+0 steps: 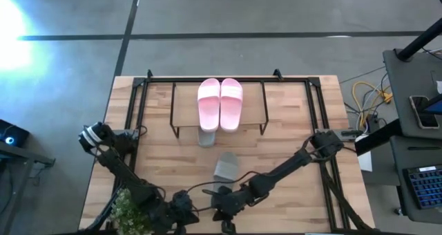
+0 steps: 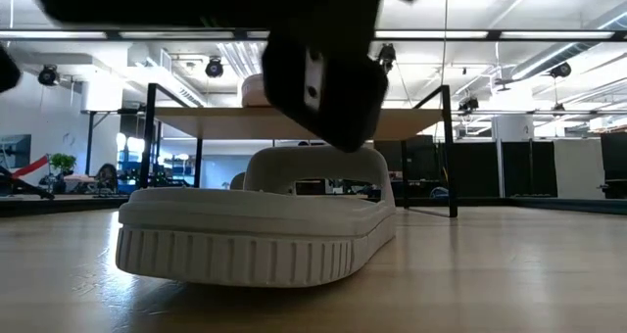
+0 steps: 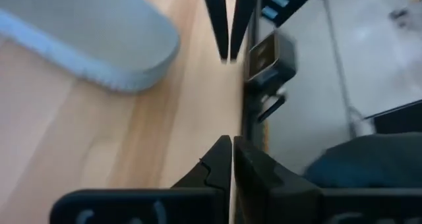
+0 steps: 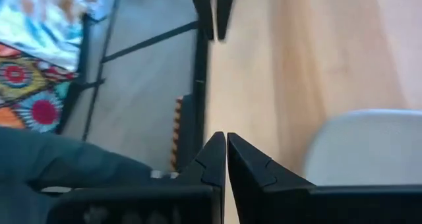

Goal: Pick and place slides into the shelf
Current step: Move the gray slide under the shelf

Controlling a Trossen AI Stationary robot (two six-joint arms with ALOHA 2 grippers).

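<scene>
The pale pink pair [image 1: 219, 104] lies side by side on the shelf's wooden top board [image 1: 185, 104]. One grey-green slide [image 1: 206, 137] sticks out from under the shelf's near edge. The other grey-green slide [image 1: 226, 167] rests sole down on the table, nearer the front. It also shows in the low view [image 2: 255, 225], the left wrist view [image 3: 86, 39] and the right wrist view [image 4: 369, 145]. My left gripper [image 1: 181, 202] [image 3: 231, 148] and right gripper [image 1: 222, 206] [image 4: 225, 141] are both shut, at the table's near edge just short of that slide, touching nothing.
A large black tube frame [image 1: 141, 104] stands around the shelf, with rails along the table's left and right sides. A small green plant-like tuft [image 1: 128, 211] sits by the left arm at the near edge. A desk with cables and devices [image 1: 414, 110] stands to the right of the table.
</scene>
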